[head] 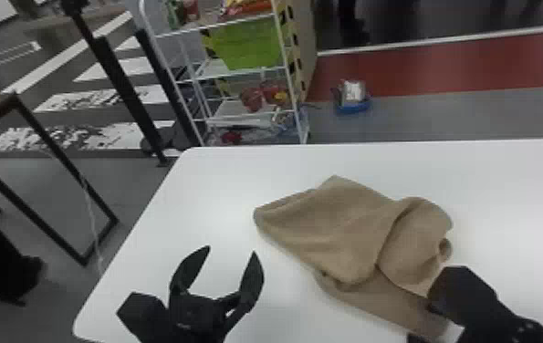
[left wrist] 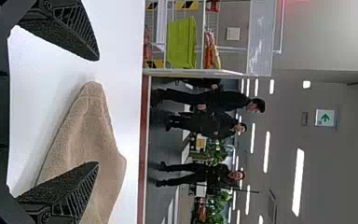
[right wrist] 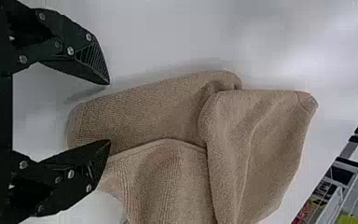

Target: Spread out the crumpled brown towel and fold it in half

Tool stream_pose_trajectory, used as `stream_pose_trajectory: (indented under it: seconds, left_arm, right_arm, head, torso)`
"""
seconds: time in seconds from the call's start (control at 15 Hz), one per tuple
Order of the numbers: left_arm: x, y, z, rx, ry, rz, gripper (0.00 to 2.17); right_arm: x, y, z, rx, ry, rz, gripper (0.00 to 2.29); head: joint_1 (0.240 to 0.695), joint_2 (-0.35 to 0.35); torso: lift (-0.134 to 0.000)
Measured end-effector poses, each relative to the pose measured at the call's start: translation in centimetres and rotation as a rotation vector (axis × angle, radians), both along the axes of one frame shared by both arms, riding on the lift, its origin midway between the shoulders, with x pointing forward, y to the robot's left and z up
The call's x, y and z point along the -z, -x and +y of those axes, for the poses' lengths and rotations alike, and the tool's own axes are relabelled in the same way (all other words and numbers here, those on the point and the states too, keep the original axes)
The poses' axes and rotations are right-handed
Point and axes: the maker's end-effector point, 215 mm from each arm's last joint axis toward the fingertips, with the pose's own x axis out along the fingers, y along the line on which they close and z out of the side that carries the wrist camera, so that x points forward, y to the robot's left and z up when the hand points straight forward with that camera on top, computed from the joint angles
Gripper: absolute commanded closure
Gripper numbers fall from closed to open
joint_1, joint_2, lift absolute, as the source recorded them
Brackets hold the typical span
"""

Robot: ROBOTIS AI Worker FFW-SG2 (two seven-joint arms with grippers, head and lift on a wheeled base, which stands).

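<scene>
Soft and probably light, the brown towel (head: 338, 228) lies on the white table (head: 211, 196), the left gripper (head: 232, 249) and right gripper (right wrist: 109, 112) open above; its hem (right wrist: 76, 122) toward the table's near edge should pinch best.

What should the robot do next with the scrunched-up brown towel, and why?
I think the right gripper should gently pinch the end of the towel nearest the robot. Its fingers are open, and that end shows between them. The towel lies bunched in overlapping folds, so getting hold of an end would probably help pull it flat before folding.
</scene>
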Motion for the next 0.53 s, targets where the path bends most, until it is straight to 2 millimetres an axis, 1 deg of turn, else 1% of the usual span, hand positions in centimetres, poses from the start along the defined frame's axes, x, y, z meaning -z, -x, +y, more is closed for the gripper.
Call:
stream_pose_trajectory:
  seconds: [0.07,0.13,0.27,0.33,0.4,0.53]
  left_arm:
    - [0.0,0.0,0.0,0.0,0.0,0.001,0.09]
    - [0.1,0.0,0.0,0.0,0.001,0.001,0.09]
    - [0.1,0.0,0.0,0.0,0.001,0.001,0.09]
    - [0.1,-0.1,0.0,0.0,0.001,0.001,0.09]
    - [0.1,-0.1,0.0,0.0,0.001,0.0,0.09]
    - [0.1,-0.1,0.0,0.0,0.001,0.0,0.09]
  right_arm:
    - [0.0,-0.2,0.0,0.004,-0.001,0.001,1.03]
    - [0.0,-0.3,0.0,0.006,-0.002,0.002,1.17]
    - [0.0,-0.5,0.0,0.011,-0.003,-0.002,1.52]
    - [-0.2,-0.8,0.0,0.018,-0.009,-0.01,1.64]
    - [-0.8,-1.1,0.1,0.029,-0.023,-0.025,1.66]
    - [-2.9,-1.8,0.7,0.045,-0.094,-0.049,1.66]
  head:
    - [0.695,0.35]
    - [0.695,0.35]
    - [0.695,0.35]
    - [0.695,0.35]
    - [0.695,0.35]
    - [0.695,0.35]
  torso:
    - [-0.123]
    - [-0.123]
    - [-0.123]
    - [-0.123]
    - [-0.123]
    - [-0.123]
